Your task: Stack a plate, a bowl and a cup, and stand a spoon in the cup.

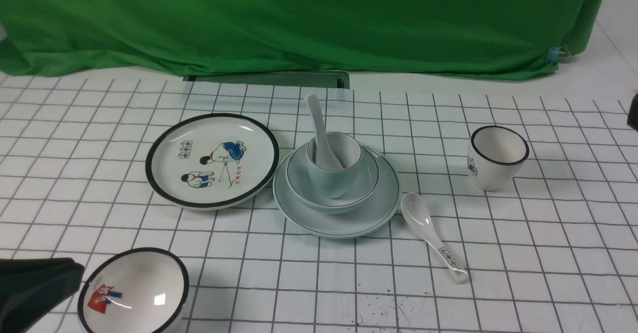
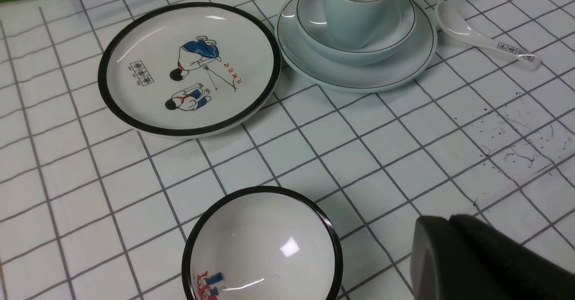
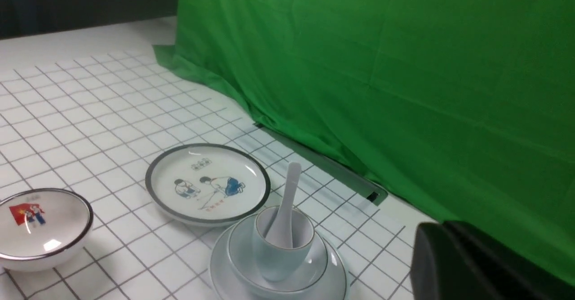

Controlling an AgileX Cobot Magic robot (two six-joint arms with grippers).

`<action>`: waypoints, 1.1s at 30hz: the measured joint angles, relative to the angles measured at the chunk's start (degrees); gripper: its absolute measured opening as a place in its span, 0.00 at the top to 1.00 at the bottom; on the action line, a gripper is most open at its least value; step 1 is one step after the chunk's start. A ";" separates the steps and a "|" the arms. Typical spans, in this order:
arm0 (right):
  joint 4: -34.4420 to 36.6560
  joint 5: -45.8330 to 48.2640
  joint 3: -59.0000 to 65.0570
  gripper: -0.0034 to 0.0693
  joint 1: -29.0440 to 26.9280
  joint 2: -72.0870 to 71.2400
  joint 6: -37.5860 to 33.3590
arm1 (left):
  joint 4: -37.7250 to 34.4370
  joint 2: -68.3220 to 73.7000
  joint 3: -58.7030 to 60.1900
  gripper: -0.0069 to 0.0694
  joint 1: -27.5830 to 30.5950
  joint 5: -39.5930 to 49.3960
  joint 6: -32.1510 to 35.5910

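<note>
Spoon was propped in cup, nested in bowl on plate. Stack was judged done, hence left gripper and right gripper were closed, empty, clear.

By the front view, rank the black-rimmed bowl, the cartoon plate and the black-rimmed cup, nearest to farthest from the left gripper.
1. The black-rimmed bowl, beside the left gripper.
2. The cartoon plate, middle left.
3. The black-rimmed cup, far right.
</note>
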 joint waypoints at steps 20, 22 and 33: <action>-0.70 -20.16 28.93 0.94 -14.28 -21.12 4.05 | 0.00 0.00 0.00 0.95 0.00 0.00 0.00; -0.75 -20.49 33.10 0.94 -19.65 -24.25 6.64 | 0.00 0.00 0.00 0.95 0.00 0.00 0.00; -7.37 -13.95 46.47 0.94 -41.26 -34.35 18.49 | 0.00 -0.02 0.00 0.95 0.00 0.00 0.00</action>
